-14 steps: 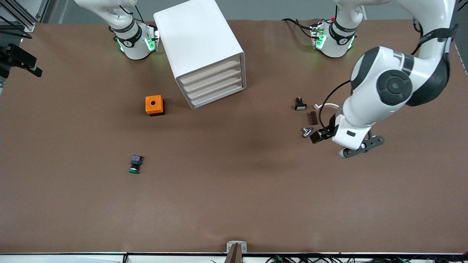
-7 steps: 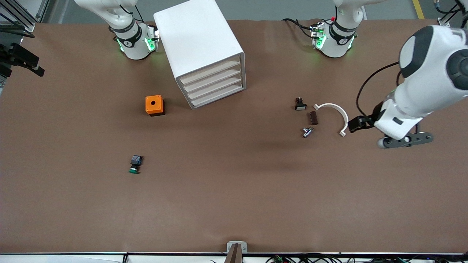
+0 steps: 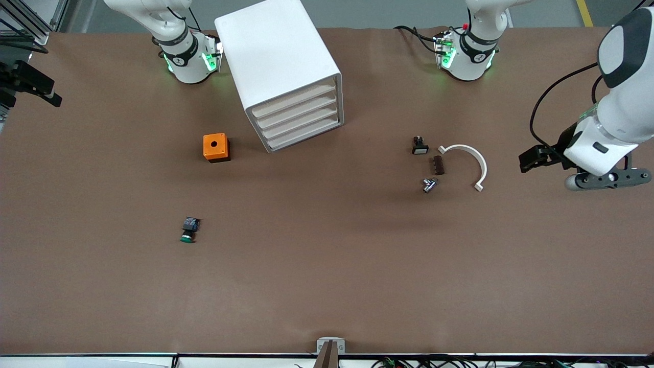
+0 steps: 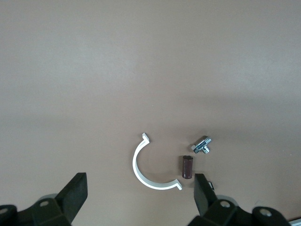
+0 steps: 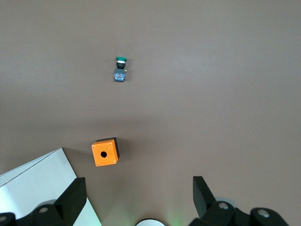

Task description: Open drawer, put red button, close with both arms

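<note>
The red button could not be found in any view, neither on the open worktop [image 3: 327, 286] nor in either set of jaws. All four drawers of the white drawer cabinet [image 3: 276, 56] stood shut, so whether the button already lay inside could not be told. The cabinet sat at the worktop edge by the robots' bases, beside the right arm's base, its drawer fronts angled toward the front camera. The left gripper [image 4: 139, 178] hung near the edge at the left arm's end, jaws spread wide and holding nothing. It was just off a cluster made up of a white curved clip [image 3: 472, 156], a brown block [image 3: 438, 165], a small metal fitting [image 3: 429, 184] and a black part with a white face [image 3: 420, 146]. The right gripper [image 5: 137, 181] was likewise wide open and empty. It was over the worktop beside the cabinet, with the orange box [image 3: 215, 146] and the green-capped button [image 3: 189, 230] in its view. Judged from this, both grippers were about equally far from the drawers. Any further move would depend on the drawer fronts' slant rather than on the hidden button.
</note>
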Motion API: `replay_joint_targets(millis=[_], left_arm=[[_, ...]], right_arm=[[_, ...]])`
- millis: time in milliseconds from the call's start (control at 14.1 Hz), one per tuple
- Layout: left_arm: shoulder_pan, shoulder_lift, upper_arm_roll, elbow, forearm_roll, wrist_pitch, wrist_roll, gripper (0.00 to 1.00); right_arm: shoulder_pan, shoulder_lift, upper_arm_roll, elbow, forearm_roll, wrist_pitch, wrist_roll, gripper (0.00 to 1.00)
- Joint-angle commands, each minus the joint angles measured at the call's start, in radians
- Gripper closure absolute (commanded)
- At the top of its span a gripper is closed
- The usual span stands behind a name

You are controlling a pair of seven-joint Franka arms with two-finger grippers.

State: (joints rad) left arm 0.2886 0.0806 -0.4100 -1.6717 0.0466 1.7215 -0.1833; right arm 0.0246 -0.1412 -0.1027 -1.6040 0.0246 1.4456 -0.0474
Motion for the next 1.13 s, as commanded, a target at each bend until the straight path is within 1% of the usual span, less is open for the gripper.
replay_joint_targets(millis=[0,142,213,354,496,567,780,922,1063], left_arm=[[0.026,-0.059,-0.009,-0.043,-0.034,0.001,0.033,0.0],[0.001,-0.059,0.009,-0.042,-0.034,0.007,0.031,0.0],[-0.038,-0.059,0.049,-0.042,-0.034,0.009,0.031,0.0],[-0.165,-0.059,0.182,-0.04,-0.034,0.012,0.031,0.0],[-0.277,-0.058,0.29,-0.039,-0.034,0.012,0.031,0.0],[-0.301,-0.058,0.31,-0.039,-0.034,0.012,0.031,0.0],[-0.316,-0.055,0.318,-0.037,-0.034,0.026,0.031,0.0],[-0.338,-0.055,0.345,-0.034,-0.034,0.032,0.031,0.0],[-0.326,-0.056,0.346,-0.028,-0.034,0.033,0.031,0.0]], right_arm=[[-0.002,-0.018,0.003,-0.016,-0.011,-0.001,0.011,0.0],[-0.003,-0.018,0.003,-0.017,-0.011,-0.001,0.012,0.0],[-0.002,-0.018,0.003,-0.017,-0.011,-0.002,0.012,0.0],[-0.002,-0.018,0.003,-0.017,-0.011,-0.001,0.011,0.0],[-0.002,-0.018,0.003,-0.017,-0.011,0.001,0.011,0.0],[-0.002,-0.018,0.003,-0.017,-0.011,0.001,0.011,0.0],[-0.002,-0.018,0.003,-0.016,-0.011,0.001,0.009,0.0],[-0.002,-0.018,0.003,-0.016,-0.011,0.001,0.009,0.0],[0.0,-0.018,0.004,-0.016,-0.011,0.001,0.009,0.0]])
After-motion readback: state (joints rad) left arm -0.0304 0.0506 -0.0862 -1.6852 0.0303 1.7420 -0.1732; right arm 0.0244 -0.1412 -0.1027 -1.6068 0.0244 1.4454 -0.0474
